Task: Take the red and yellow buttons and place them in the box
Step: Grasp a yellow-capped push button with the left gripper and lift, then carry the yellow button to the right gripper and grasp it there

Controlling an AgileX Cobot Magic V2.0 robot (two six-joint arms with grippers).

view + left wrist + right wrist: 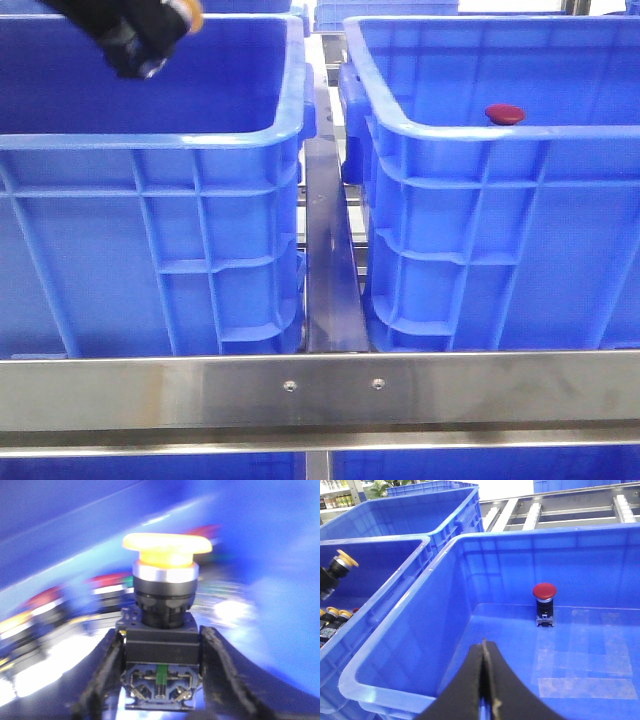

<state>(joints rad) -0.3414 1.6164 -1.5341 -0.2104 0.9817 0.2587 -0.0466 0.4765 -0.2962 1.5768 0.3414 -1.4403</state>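
My left gripper (162, 650) is shut on the black body of the yellow button (167, 544), whose orange-yellow cap points away from the wrist. In the front view that gripper (150, 45) hangs over the left blue crate (150, 140), with the yellow cap (190, 12) at its tip. The red button (505, 113) stands upright on the floor of the right blue box (480, 135); it also shows in the right wrist view (544, 591). My right gripper (484, 647) is shut and empty, above that box's near side (545, 530).
Several more red and yellow buttons (335, 614) lie on the floor of the left crate, blurred in the left wrist view (45, 605). A steel rail (320, 390) crosses in front of both crates. A narrow gap (325, 250) separates them. More blue crates stand behind.
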